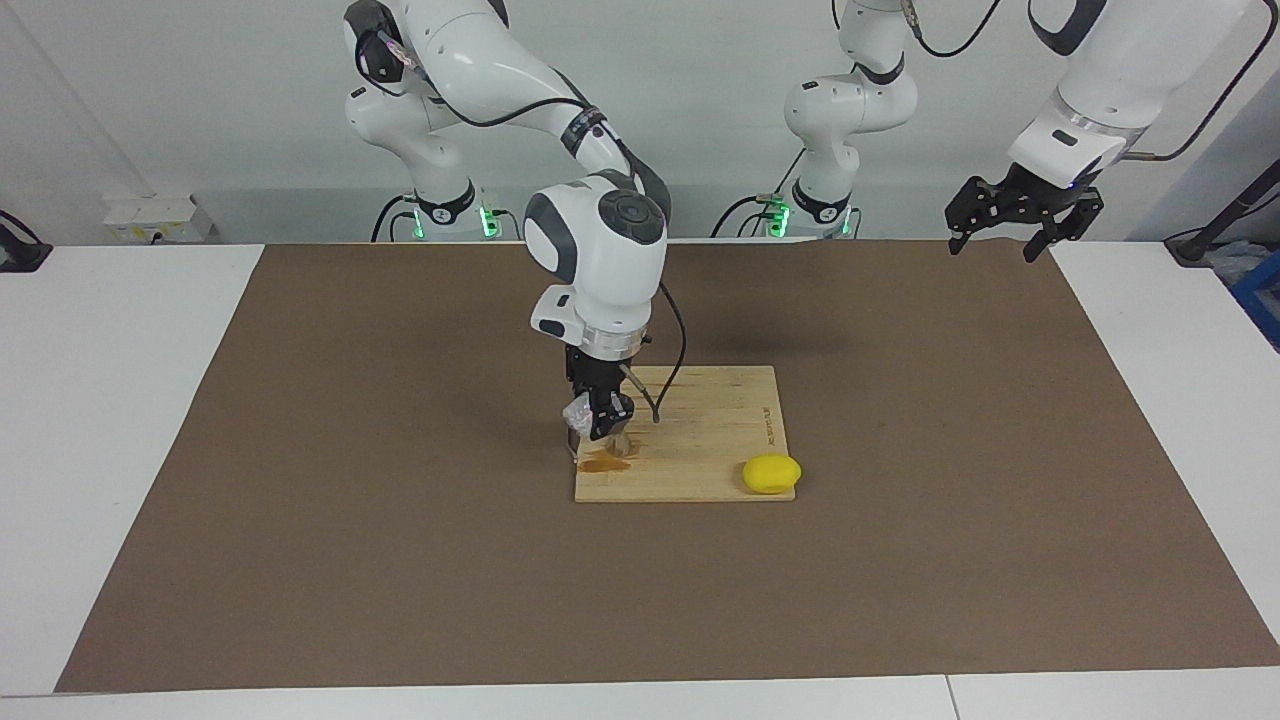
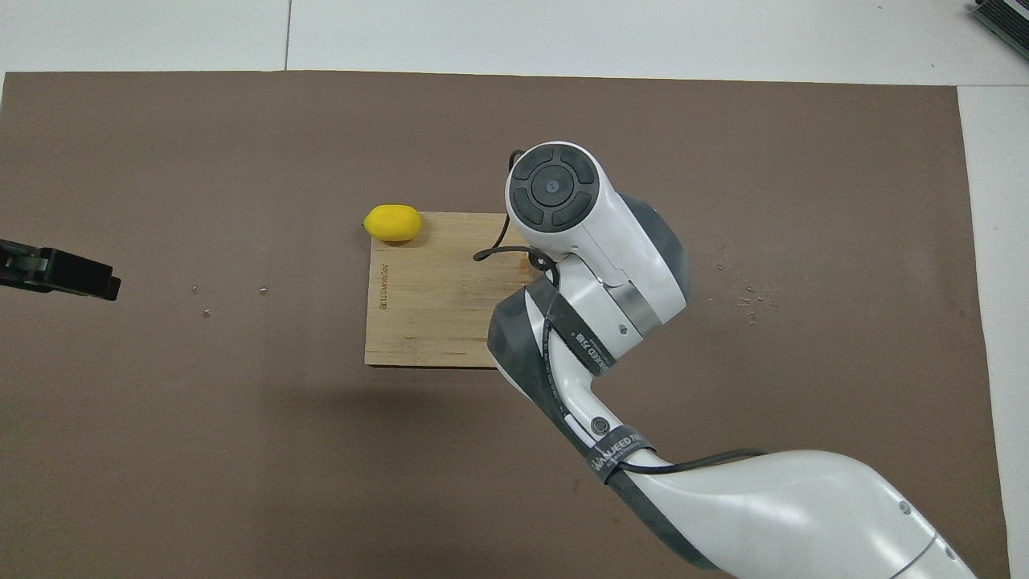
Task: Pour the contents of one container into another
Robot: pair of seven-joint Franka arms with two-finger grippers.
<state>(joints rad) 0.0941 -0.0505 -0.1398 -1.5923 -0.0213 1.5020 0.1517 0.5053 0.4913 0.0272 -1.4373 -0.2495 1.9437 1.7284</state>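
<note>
My right gripper (image 1: 601, 424) hangs over the corner of the wooden board (image 1: 705, 440) toward the right arm's end, shut on the clear glass cup (image 1: 576, 413), which it holds tilted just above the board. Right under the fingers stands the small steel jigger (image 1: 621, 444), partly hidden by them. A brown puddle (image 1: 603, 463) lies on the board beside the jigger. In the overhead view the right arm's wrist (image 2: 563, 201) covers the cup, the jigger and the gripper. My left gripper (image 1: 1012, 222) (image 2: 64, 273) waits open, raised over the mat's edge at the left arm's end.
A yellow lemon (image 1: 771, 473) (image 2: 392, 223) sits at the board's (image 2: 426, 297) other corner farthest from the robots. The board lies on a brown mat (image 1: 400, 500). A few small specks (image 2: 748, 297) lie scattered on the mat.
</note>
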